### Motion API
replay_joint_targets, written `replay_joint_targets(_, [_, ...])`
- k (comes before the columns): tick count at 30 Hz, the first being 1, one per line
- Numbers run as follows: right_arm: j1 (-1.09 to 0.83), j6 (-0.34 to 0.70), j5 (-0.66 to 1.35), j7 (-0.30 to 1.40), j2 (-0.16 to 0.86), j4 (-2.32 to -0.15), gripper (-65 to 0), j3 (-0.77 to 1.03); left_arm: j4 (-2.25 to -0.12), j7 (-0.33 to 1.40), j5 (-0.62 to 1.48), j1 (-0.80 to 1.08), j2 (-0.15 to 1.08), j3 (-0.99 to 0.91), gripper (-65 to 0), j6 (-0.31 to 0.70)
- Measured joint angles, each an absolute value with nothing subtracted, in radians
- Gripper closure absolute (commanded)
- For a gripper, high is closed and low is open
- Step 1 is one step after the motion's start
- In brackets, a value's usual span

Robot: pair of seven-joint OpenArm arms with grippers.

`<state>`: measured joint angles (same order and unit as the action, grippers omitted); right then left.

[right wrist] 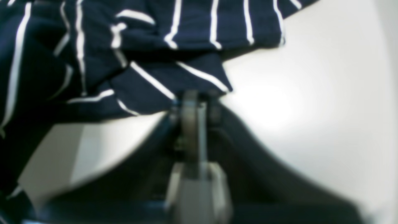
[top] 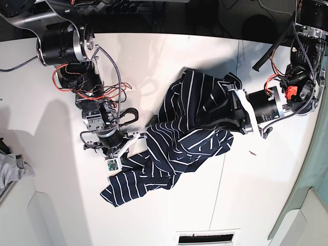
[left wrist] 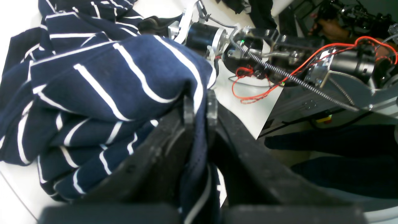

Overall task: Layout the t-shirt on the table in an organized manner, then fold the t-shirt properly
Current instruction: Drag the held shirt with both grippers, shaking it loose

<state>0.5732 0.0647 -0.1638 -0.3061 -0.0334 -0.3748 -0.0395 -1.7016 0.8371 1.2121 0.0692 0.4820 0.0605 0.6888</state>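
The t-shirt (top: 179, 146) lies crumpled and bunched near the middle of the table (top: 46, 205), stretched loosely between the 2 arms, with 1 striped flap trailing toward the table's near edge. The left arm reaches in well above the table from the right side of the base view, its forearm nearly level, and the left gripper (left wrist: 199, 109) has its jaws pressed together on a fold of the shirt, navy cloth running down between the 2 fingers. The right arm comes down from the upper left of the base view, elbow bent and wrist angled toward the cloth; the right gripper (right wrist: 196, 99) has its jaws closed and is at the edge of the shirt just above the white surface. A small grey cloth (top: 10, 166) sits at the far left edge.
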Motion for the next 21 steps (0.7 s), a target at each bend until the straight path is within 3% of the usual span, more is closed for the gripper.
replay_joint_targets(6, [0.562,0.032,-0.168,-0.385,-0.033,-0.397,0.0,-0.039,-1.742,0.857,1.24,0.072,0.482,0.06,0.0,0.687])
replay_joint_targets(11, [0.48,-0.045,-0.154,-0.391,-0.032,-0.574,0.0,-0.039,-1.907,0.909,1.272,0.071,0.484,0.06,0.0,0.685])
replay_joint_targets(15, [0.374,0.13,-0.113,-0.373,-0.029,-0.731,0.0,-0.039,-1.959,0.91,1.275,0.072,0.482,0.06,0.0,0.685])
replay_joint_targets(19, [0.342,0.198,-0.101,-0.379,-0.075,-0.849,-22.8,-0.039,-1.958,0.942,1.253,0.073,0.484,0.06,0.0,0.685])
replay_joint_targets(21, [0.347,0.242,-0.068,-0.386,-0.097,-0.884,-30.7,-0.04,-1.958,0.95,1.253,0.076,0.485,0.06,0.0,0.685])
